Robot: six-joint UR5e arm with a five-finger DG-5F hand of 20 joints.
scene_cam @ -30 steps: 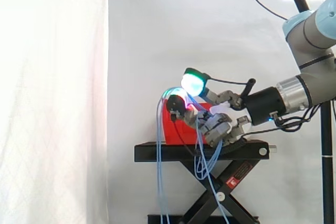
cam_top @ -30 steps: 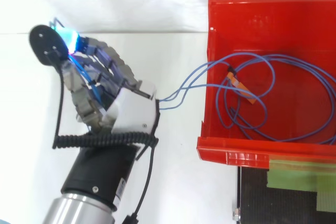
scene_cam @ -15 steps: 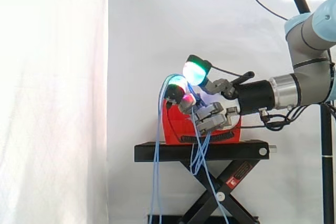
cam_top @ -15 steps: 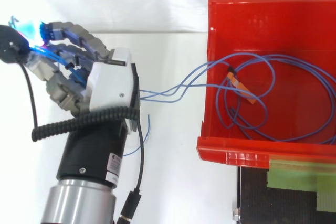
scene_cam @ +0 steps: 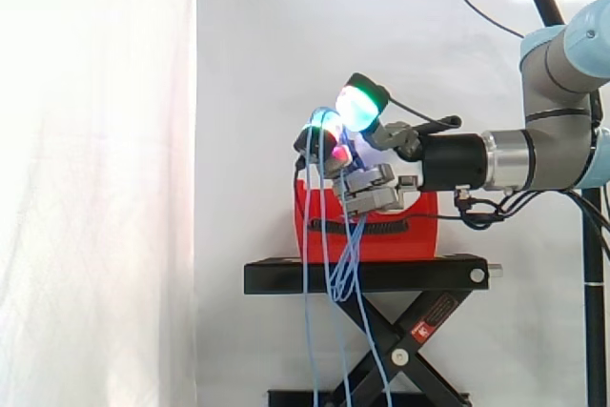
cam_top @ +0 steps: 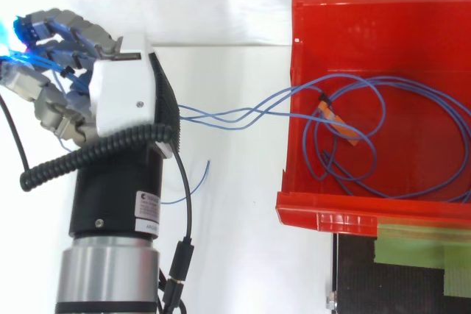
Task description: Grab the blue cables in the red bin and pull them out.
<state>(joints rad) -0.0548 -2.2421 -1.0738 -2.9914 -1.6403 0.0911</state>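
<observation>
Blue cables [cam_top: 221, 116] clamped in curled hand [cam_top: 121, 97], trailing from red bin [cam_top: 288, 154], loops apparently lying inside

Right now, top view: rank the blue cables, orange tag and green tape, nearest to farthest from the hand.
1. blue cables: held in the hand, at left.
2. orange tag: inside the red bin, toward its left wall.
3. green tape: lower right, below the bin's rim.

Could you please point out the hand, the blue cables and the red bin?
hand [cam_top: 121, 97], top view, white back shell.
blue cables [cam_top: 235, 117], top view, strands spanning hand to bin.
red bin [cam_top: 331, 211], top view, its front rim.
</observation>
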